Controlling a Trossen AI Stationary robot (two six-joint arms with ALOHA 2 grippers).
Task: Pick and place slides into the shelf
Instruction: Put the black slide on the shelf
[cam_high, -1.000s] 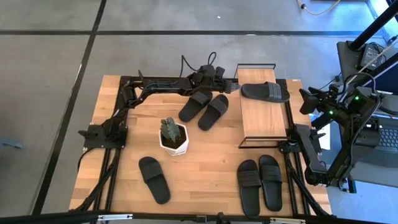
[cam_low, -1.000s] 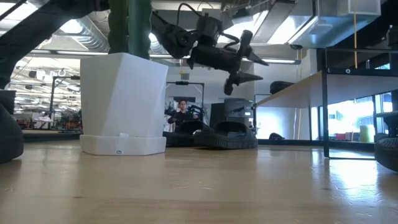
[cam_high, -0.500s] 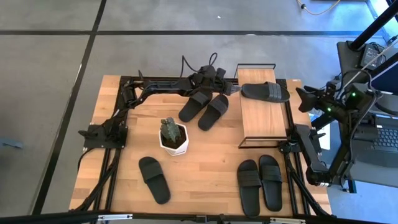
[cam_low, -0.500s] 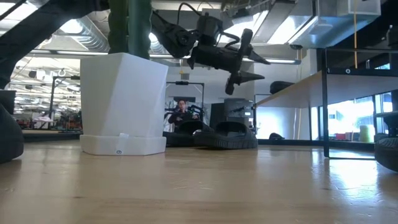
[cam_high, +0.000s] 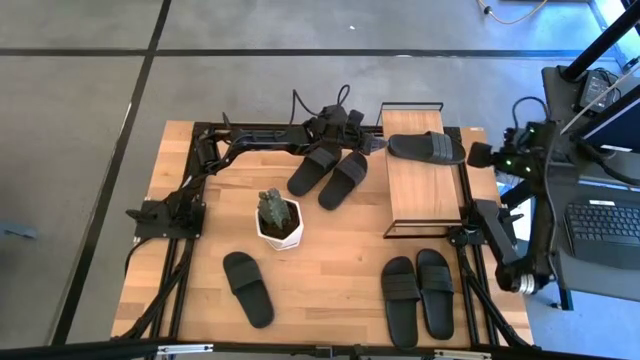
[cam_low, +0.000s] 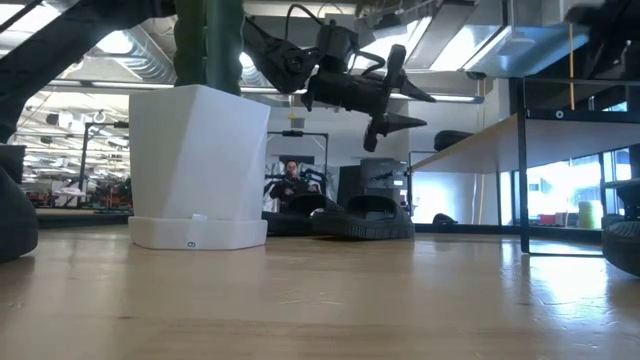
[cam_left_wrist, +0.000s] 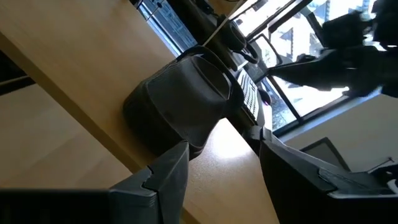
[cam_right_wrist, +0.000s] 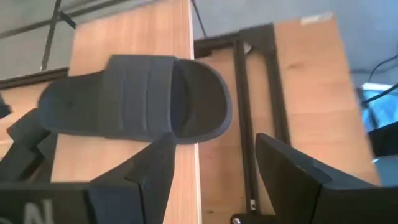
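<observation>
One black slide (cam_high: 428, 148) lies across the shelf (cam_high: 422, 190) top. The left gripper (cam_high: 372, 143) hangs open and empty beside it; the right gripper (cam_high: 478, 155) is open, empty, off the table.

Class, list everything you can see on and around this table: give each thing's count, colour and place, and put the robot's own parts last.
slides: six, black; one on the shelf, two beside the left gripper, one alone near the front left, two at the front right.
shelf: one, light wood with black frame; right rear of table.
cactus pot: one, white; table centre.
left gripper: open, at the shelf's left edge.
right gripper: open, beyond the shelf's right side.
</observation>
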